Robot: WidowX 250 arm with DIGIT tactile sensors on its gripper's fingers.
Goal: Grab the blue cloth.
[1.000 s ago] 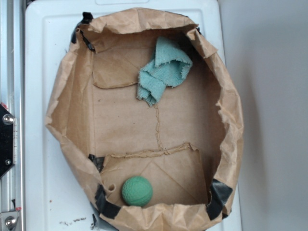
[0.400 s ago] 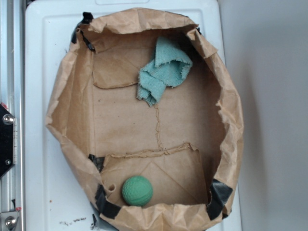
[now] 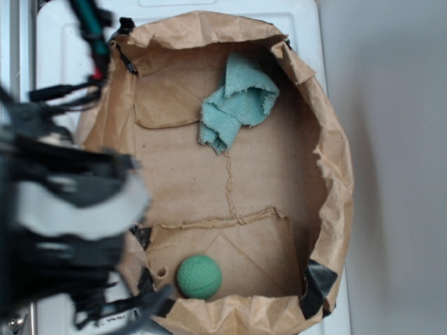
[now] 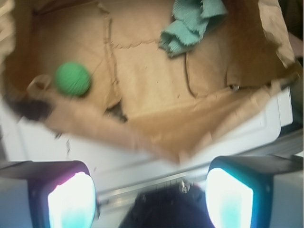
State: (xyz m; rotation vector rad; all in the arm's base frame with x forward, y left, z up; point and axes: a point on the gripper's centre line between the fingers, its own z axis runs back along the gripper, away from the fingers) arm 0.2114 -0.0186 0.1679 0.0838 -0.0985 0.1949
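Note:
The blue cloth lies crumpled at the far end of the brown paper bag's floor, and it shows at the top of the wrist view. My gripper is open, its two fingers wide apart with nothing between them. It hangs over the white surface outside the bag's left wall, well away from the cloth. In the exterior view the arm is a dark blur at the left edge, and its fingertips cannot be made out there.
A green textured ball sits near the front of the bag, also visible in the wrist view. The bag's crumpled walls stand up around the floor. A metal rail runs along the left side of the white tray.
The arm has swung into view from the left, blurred with motion. Earlier it was out of the frame. Cloth and ball have not moved.

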